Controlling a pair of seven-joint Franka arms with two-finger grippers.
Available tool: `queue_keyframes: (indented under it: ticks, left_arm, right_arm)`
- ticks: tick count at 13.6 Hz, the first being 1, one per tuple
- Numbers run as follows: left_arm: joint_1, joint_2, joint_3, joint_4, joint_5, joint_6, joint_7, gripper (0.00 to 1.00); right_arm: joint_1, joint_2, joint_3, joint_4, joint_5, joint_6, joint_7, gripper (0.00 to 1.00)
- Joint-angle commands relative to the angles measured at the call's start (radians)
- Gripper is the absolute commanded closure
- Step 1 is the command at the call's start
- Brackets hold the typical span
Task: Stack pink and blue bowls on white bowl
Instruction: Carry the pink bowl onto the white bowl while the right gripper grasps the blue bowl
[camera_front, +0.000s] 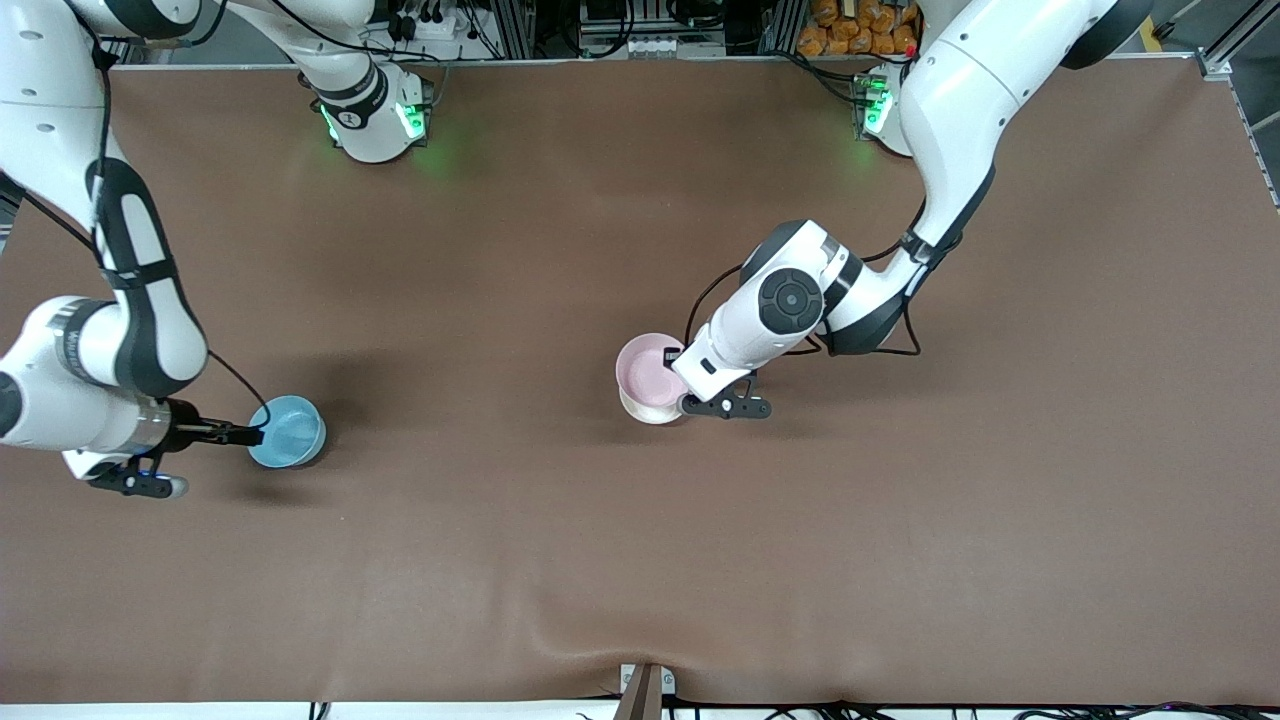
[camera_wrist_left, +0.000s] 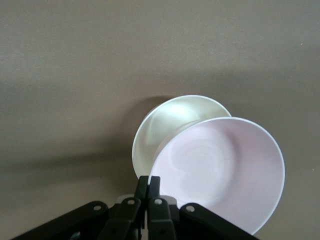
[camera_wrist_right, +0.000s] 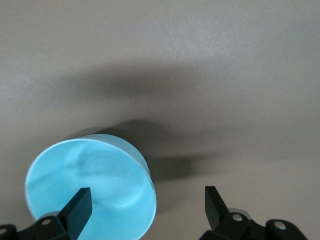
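The pale pink bowl (camera_front: 648, 370) is tilted and sits partly over the white bowl (camera_front: 650, 413) near the table's middle. My left gripper (camera_front: 676, 356) is shut on the pink bowl's rim. The left wrist view shows the fingers (camera_wrist_left: 149, 186) pinched on the pink bowl (camera_wrist_left: 220, 170), with the white bowl (camera_wrist_left: 165, 125) showing beneath it. The sky-blue bowl (camera_front: 287, 430) stands on the table toward the right arm's end. My right gripper (camera_front: 255, 436) is open at its rim. In the right wrist view, the right gripper (camera_wrist_right: 146, 198) has one finger over the inside of the blue bowl (camera_wrist_right: 90, 185) and the other outside it.
The brown table mat (camera_front: 640, 560) has a raised wrinkle at its edge nearest the front camera. A small bracket (camera_front: 645, 690) stands at that edge. The arm bases (camera_front: 375, 120) stand along the edge farthest from the camera.
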Motion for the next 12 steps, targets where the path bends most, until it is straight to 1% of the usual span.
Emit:
queue_keyframes:
  ticks: [1, 2, 3, 4, 5, 6, 7, 8, 9, 10, 11, 12]
  left_arm:
    - [-0.013, 0.028, 0.007, 0.029, 0.028, 0.017, -0.013, 1.0]
    - [-0.011, 0.033, 0.007, 0.028, 0.028, 0.027, -0.012, 1.0]
    - [-0.013, 0.038, 0.014, 0.027, 0.036, 0.042, -0.01, 1.0]
    - [-0.013, 0.042, 0.016, 0.027, 0.048, 0.056, -0.01, 1.0]
    - [-0.013, 0.051, 0.018, 0.027, 0.05, 0.059, -0.01, 1.0]
    - [-0.013, 0.057, 0.018, 0.027, 0.051, 0.061, -0.01, 1.0]
    - [-0.013, 0.064, 0.018, 0.027, 0.05, 0.061, -0.012, 1.0]
    - [-0.013, 0.07, 0.018, 0.029, 0.048, 0.069, -0.013, 1.0]
    - [-0.013, 0.074, 0.018, 0.028, 0.048, 0.087, -0.015, 0.59]
    - [-0.013, 0.074, 0.018, 0.027, 0.042, 0.114, -0.031, 0.1]
    - [-0.006, 0.062, 0.018, 0.027, 0.042, 0.124, -0.03, 0.0]
    - [0.004, 0.035, 0.018, 0.026, 0.047, 0.121, -0.03, 0.0]
  right_arm:
    - [-0.017, -0.016, 0.014, -0.087, 0.002, 0.073, -0.001, 0.0]
    - [-0.02, -0.016, 0.016, -0.104, 0.002, 0.075, 0.001, 0.0]
    - [-0.02, -0.016, 0.016, -0.105, 0.002, 0.073, 0.002, 0.2]
    - [-0.02, -0.016, 0.016, -0.105, 0.002, 0.07, 0.004, 0.57]
    - [-0.022, -0.018, 0.017, -0.107, 0.004, 0.068, 0.005, 0.86]
    - [-0.027, -0.018, 0.017, -0.107, 0.014, 0.067, 0.005, 1.0]
    - [-0.028, -0.018, 0.017, -0.107, 0.042, 0.064, 0.004, 1.0]
    - [-0.027, -0.018, 0.017, -0.107, 0.048, 0.064, 0.004, 1.0]
    - [-0.027, -0.019, 0.017, -0.105, 0.05, 0.067, 0.004, 1.0]
    - [-0.03, -0.021, 0.017, -0.105, 0.053, 0.071, 0.004, 1.0]
    - [-0.034, -0.024, 0.017, -0.104, 0.068, 0.073, 0.002, 1.0]
    - [-0.033, -0.029, 0.017, -0.102, 0.085, 0.073, 0.001, 1.0]
